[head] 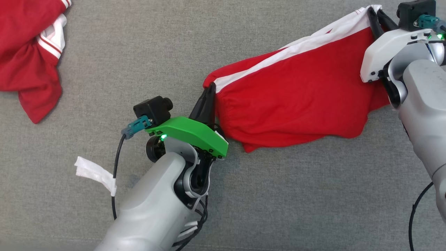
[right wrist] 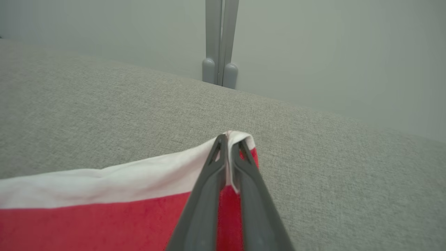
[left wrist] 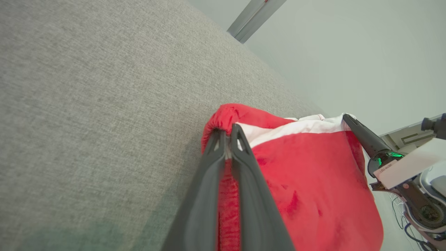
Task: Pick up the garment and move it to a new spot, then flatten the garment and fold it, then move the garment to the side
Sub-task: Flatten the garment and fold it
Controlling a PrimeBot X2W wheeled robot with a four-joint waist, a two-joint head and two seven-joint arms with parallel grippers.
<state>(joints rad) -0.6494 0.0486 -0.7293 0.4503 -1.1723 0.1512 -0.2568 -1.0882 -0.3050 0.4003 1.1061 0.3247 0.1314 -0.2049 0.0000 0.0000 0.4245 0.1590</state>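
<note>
The garment [head: 299, 94] is red cloth with a white band along its upper edge, stretched between my two grippers over the grey surface. My left gripper [head: 208, 91] is shut on its gathered red left end, seen close in the left wrist view as the garment [left wrist: 313, 181] pinched between the fingertips of my left gripper [left wrist: 228, 134]. My right gripper [head: 374, 12] is shut on the white top right corner. In the right wrist view my right gripper [right wrist: 228, 141] clamps the white edge of the garment [right wrist: 104, 195]. The lower hem sags down onto the surface.
A second red and white garment [head: 29, 59] lies crumpled at the far left. A white paper tag [head: 94, 172] hangs on my left arm's cable. The grey fabric surface [head: 174, 45] ends at a pale wall with a grey post [right wrist: 219, 42] beyond.
</note>
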